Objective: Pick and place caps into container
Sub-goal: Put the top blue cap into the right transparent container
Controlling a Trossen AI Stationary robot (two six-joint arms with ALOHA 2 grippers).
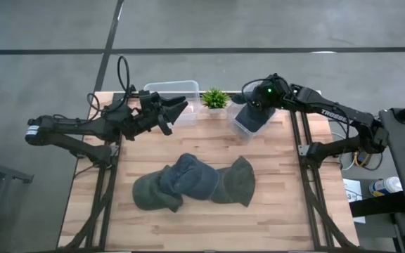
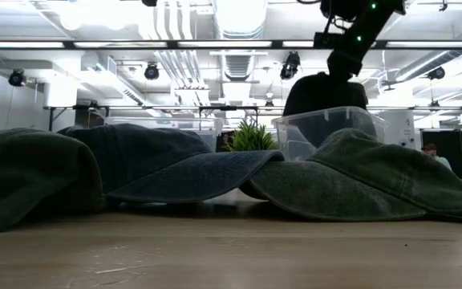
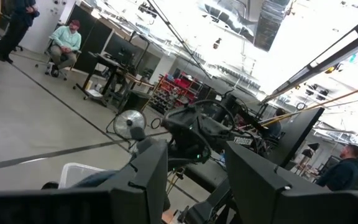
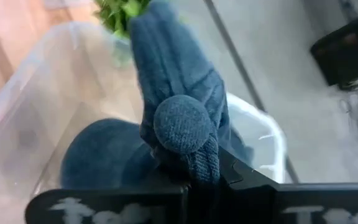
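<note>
Three caps lie bunched on the table's middle: an olive one (image 1: 152,193), a slate-blue one (image 1: 192,176) and another olive one (image 1: 238,181); the low view shows them close up (image 2: 175,164). My right gripper (image 1: 256,105) is shut on a slate-blue cap (image 4: 179,87) over a clear container (image 1: 239,128) at the table's far right. Another blue cap (image 4: 101,155) lies inside that container. My left gripper (image 1: 166,111) hangs open in the air beside a second clear container (image 1: 169,90), with its fingers (image 3: 143,180) pointing out into the room. My right gripper pinches the slate-blue cap between its two fingers at the crown, right beside the top button (image 4: 180,124). It comes from above, pointing down. The cap hangs bunched below the fingers (image 2: 323,92), and its lower part reaches down past the container's rim (image 4: 272,134).
A small green potted plant (image 1: 215,98) stands at the far edge between the two containers. Bare wood lies along the table's near edge (image 1: 202,228) and left of the pile. People sit and stand in the room beyond the table.
</note>
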